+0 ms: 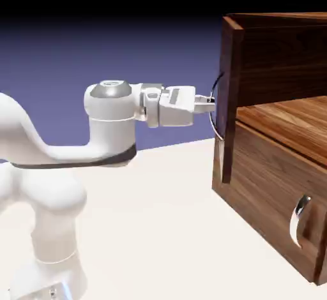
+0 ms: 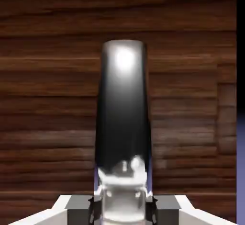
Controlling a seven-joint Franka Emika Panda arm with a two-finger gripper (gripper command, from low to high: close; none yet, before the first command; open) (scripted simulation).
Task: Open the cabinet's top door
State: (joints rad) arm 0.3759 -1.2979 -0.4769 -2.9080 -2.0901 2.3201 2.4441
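The dark walnut cabinet (image 1: 281, 56) stands at the exterior view's right. Its top door (image 1: 231, 101) stands swung away from the body, and I see it nearly edge-on, with a wooden shelf (image 1: 290, 120) showing behind it. My gripper (image 1: 211, 104) reaches level to the right and is shut on the door's curved silver handle (image 1: 217, 110). In the hand view that handle (image 2: 122, 114) runs up the middle as a dark shiny bar against the door's wood (image 2: 48, 99). Its lower end sits between the fingertips (image 2: 76, 207) of my gripper (image 2: 122, 205).
Below the top door is the shorter lower panel (image 1: 268, 190) with its own silver handle (image 1: 299, 219), shut flush. The white arm (image 1: 112, 133) rises from the lower left over the pale table (image 1: 159, 228).
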